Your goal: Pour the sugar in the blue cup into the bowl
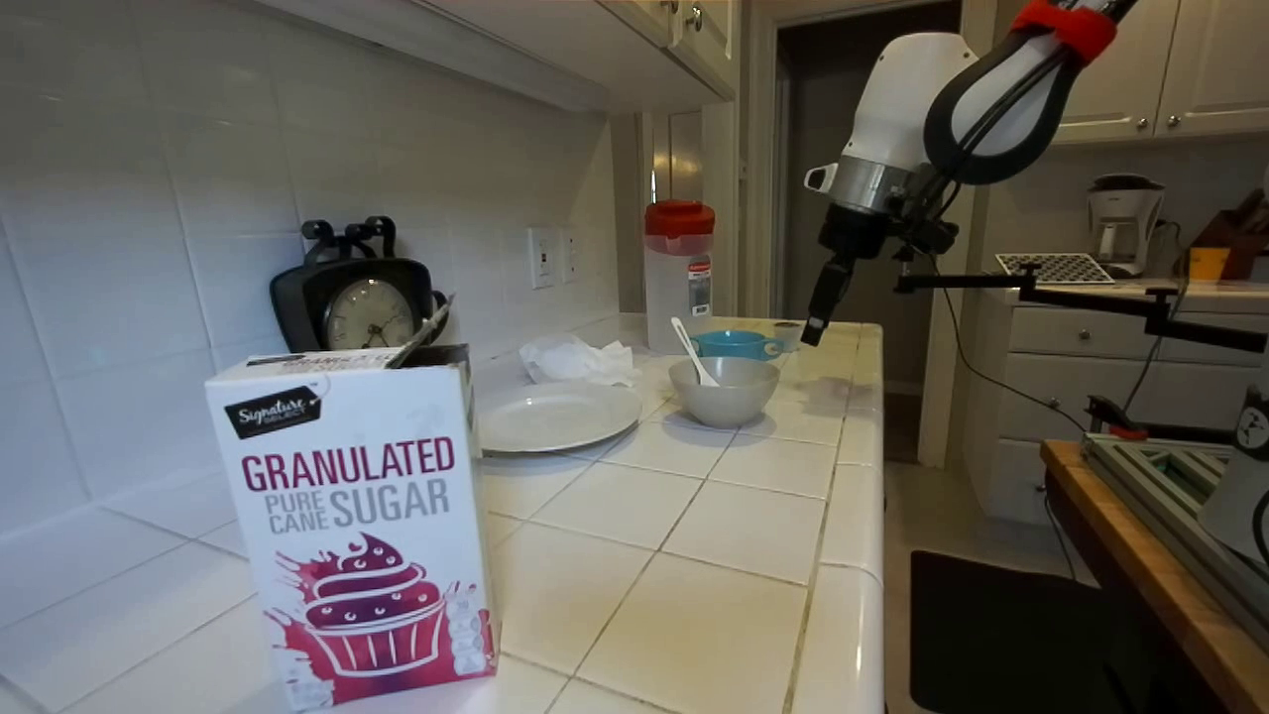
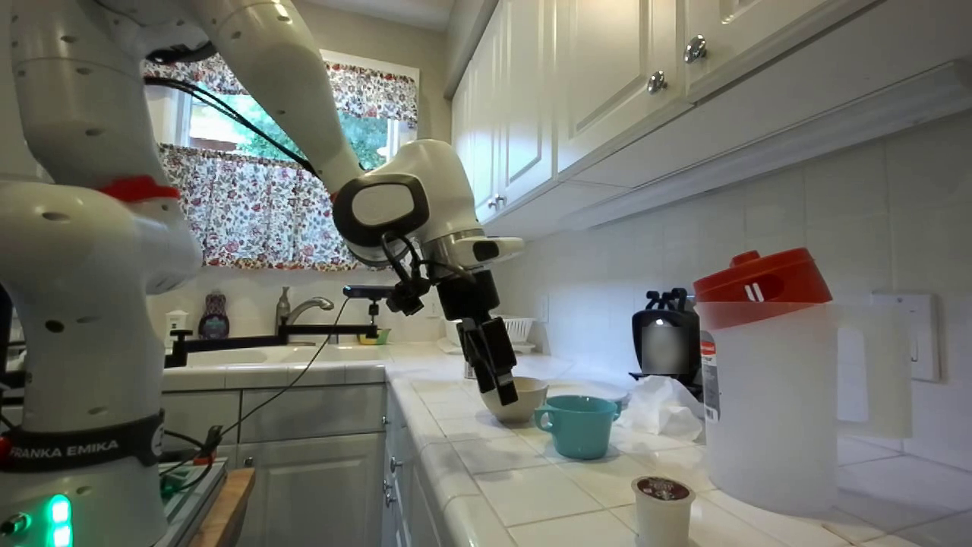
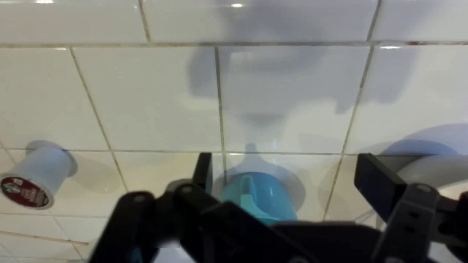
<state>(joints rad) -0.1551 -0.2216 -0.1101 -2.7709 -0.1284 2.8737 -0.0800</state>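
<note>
The blue cup stands upright on the tiled counter, partly behind the white bowl. In an exterior view the cup stands nearer the camera than the bowl. A white spoon leans in the bowl. My gripper is open and empty, above the counter on its open-edge side; it also shows in an exterior view. In the wrist view the cup's handle side appears between the spread fingers, and the bowl is at the right edge. The cup's contents are hidden.
A granulated sugar box, a white plate and crumpled paper are on the counter. A clear pitcher with red lid stands by the wall. A small pod cup stands near the blue cup. Cabinets hang above.
</note>
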